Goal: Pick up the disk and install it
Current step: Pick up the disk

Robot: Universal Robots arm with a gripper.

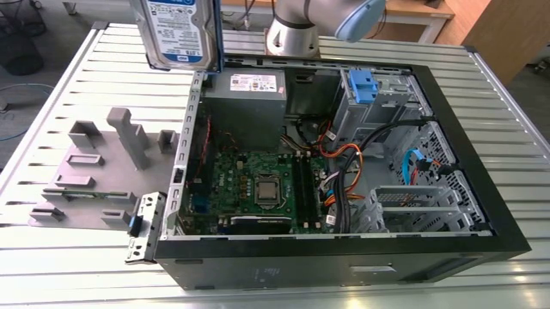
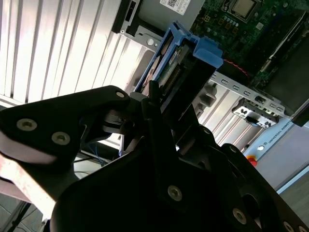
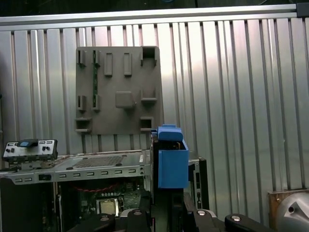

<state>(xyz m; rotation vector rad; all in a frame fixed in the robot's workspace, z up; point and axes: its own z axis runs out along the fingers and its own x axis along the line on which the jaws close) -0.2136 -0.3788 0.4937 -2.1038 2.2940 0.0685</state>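
High over the far corner of the open computer case, at the exterior view's left, the disk hangs in the air. It stands on edge, label towards the camera. In the second wrist view the gripper is closed on the disk, its black fingers clamping one end so the blue side rails and blue tab point away from the arm. The contact itself is partly hidden, so the hold appears firm rather than plainly is. Gripped this way the free end leads, probably so it can enter a bay rails-first.

Below, the case lies with its open side up, giving a wide way in from above. Inside are a grey power supply at the far end, a green motherboard in the middle, and a metal drive cage far right. Cables crowd the space beside that cage. Left of the case's wall, a grey fixture plate rests on the slatted table.
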